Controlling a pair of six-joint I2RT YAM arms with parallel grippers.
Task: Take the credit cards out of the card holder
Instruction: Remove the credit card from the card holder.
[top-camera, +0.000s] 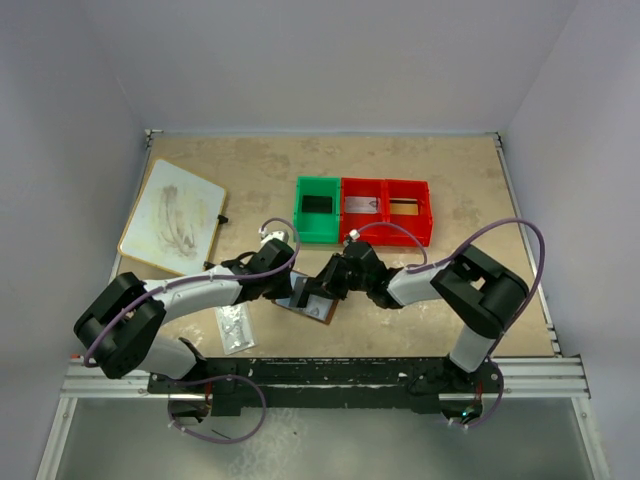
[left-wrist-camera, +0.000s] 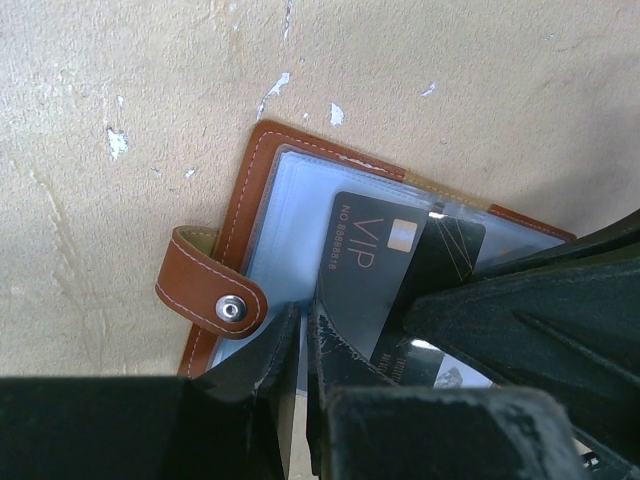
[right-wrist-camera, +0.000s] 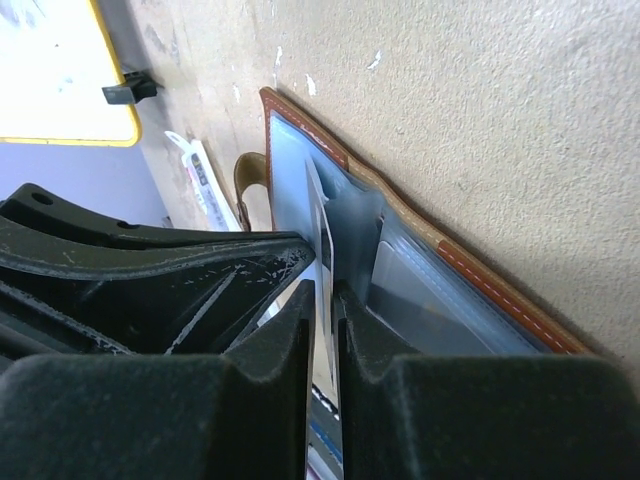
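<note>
**Hidden or unclear**
- Left wrist view: the black body of the right gripper (right-wrist-camera: 322, 300) covers the lower right part of the card (left-wrist-camera: 365, 262) and the right half of the holder (left-wrist-camera: 252, 195).
- A printed patch below the card is too covered to identify.
- Right wrist view: the card is seen edge-on, as a thin pale sliver.
- Overhead view: both arms sit over the holder, and only its near part shows.

**Grippers**
- Left gripper (left-wrist-camera: 302, 325): jaws almost together, with the tips over the holder's bluish-grey inner pocket, just beside the tab (left-wrist-camera: 205, 290). Whether pocket film lies between them cannot be told.
- Right gripper: jaws closed on the card, whose edge runs down into the narrow gap between the fingers.

**Task items**
- Holder: lies open and flat at the middle of the table (top-camera: 470, 180), in front of the green bin (top-camera: 318, 208). It is brown leather with pale stitching. The tab carries a metal stud and curls over the left edge.
- Card: dark grey, with "VIP", a number line and a small gold square. Its upper end lies over the clear pocket.
</note>
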